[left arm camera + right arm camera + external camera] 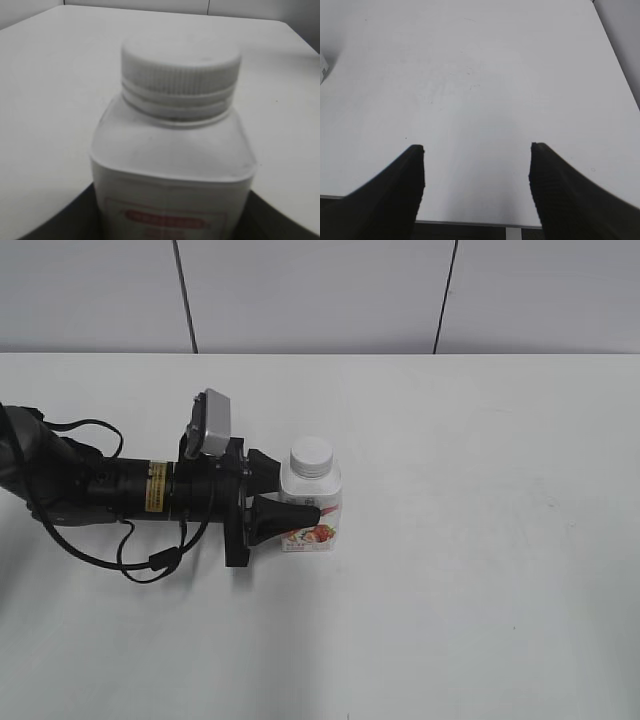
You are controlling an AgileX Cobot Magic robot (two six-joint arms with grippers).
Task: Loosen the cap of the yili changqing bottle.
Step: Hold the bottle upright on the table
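No text is coming through clearly enough to read in any view. The yili changqing bottle (311, 502) is carrying a label with a red band just below its shoulder; in the left wrist view that band (166, 220) is showing pale characters, but they are blurring beyond reading. In the exterior view the label's lower part, well below the cap (310, 455), is showing strawberry pictures and tiny print that is too small to make out. To the left of the bottle, a yellow sticker (156, 486) is wrapping the left arm, and its dark marks are also too small to read. The right wrist view is showing no writing.
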